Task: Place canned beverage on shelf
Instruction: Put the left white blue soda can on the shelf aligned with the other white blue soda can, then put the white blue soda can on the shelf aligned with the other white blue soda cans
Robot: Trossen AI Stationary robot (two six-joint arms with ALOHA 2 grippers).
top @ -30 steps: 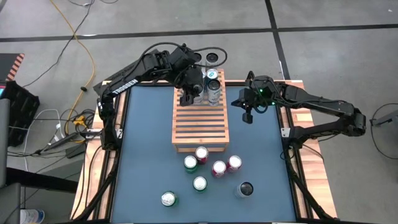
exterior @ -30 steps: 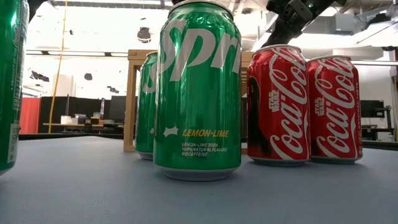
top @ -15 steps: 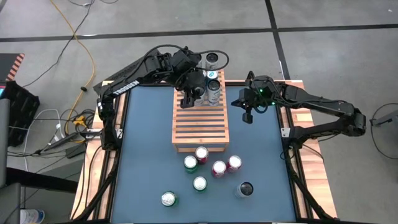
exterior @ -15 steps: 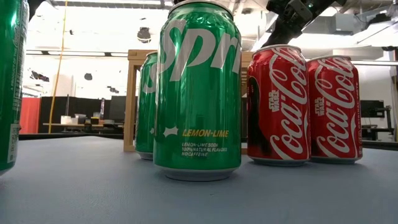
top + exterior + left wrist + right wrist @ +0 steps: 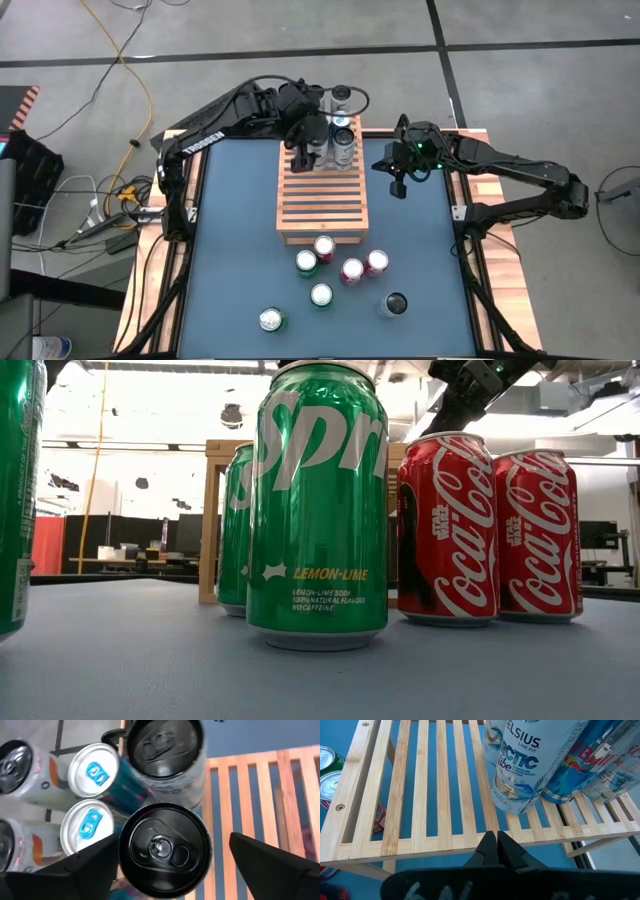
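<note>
Shelf [image 5: 323,190] sits mid-table, long side running away from the near edge: light-brown wood, many parallel slats across the top, blue table [image 5: 230,260] showing through the gaps. Cans cluster upright at its far end only; the rest of the slats are bare. Left gripper [image 5: 305,150] is over that cluster, fingers spread wide on either side of a black-topped can [image 5: 164,851], clear of its sides, so released. This can stands on the slats, dark lid, pull tab intact. Just beside it: a second black-topped can [image 5: 165,747] and two cans with white lids and blue tabs [image 5: 92,772]. Right gripper [image 5: 497,845] is clenched shut on nothing, just off the shelf's right side, facing a pale Celsius can [image 5: 532,762]. Loose cans [image 5: 340,268] stand near the shelf's front end: green Sprite [image 5: 318,505], red Coca-Cola [image 5: 447,525].
</note>
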